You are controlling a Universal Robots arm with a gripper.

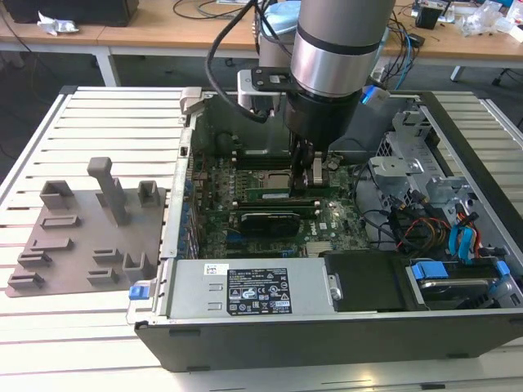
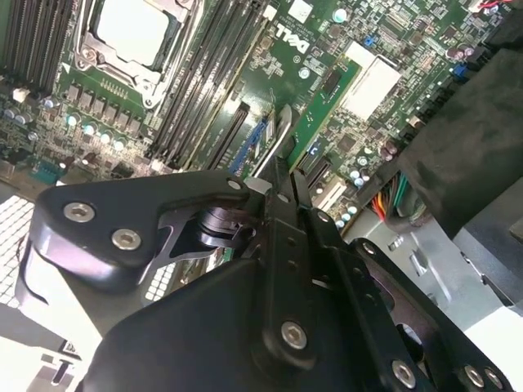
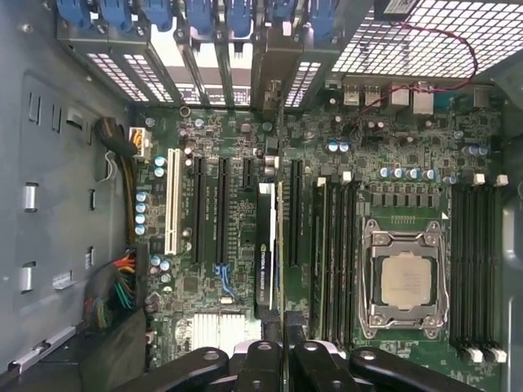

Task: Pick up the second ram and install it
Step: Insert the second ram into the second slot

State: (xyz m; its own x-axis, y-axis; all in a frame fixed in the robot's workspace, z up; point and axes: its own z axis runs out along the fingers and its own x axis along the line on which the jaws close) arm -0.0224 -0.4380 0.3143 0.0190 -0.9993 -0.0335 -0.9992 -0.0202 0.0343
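The gripper (image 1: 312, 184) was pictured inside the open computer case (image 1: 327, 335), poised above the motherboard (image 1: 335, 224). Its jaws were closed on the second ram (image 3: 282, 253), which was seen edge-on in the first wrist view as a thin strip running out from between the fingertips. The strip was held parallel to the bank of memory slots (image 3: 335, 245), between that bank and the black heatsink card (image 3: 265, 245), with the CPU socket (image 3: 406, 282) beyond the slots. The held green stick (image 1: 268, 194) was seen reaching out toward the exterior view's left of the gripper. The grey tray (image 1: 73, 237) with raised blocks was seen on the slatted table (image 1: 106, 122), outside the case at the exterior view's left.
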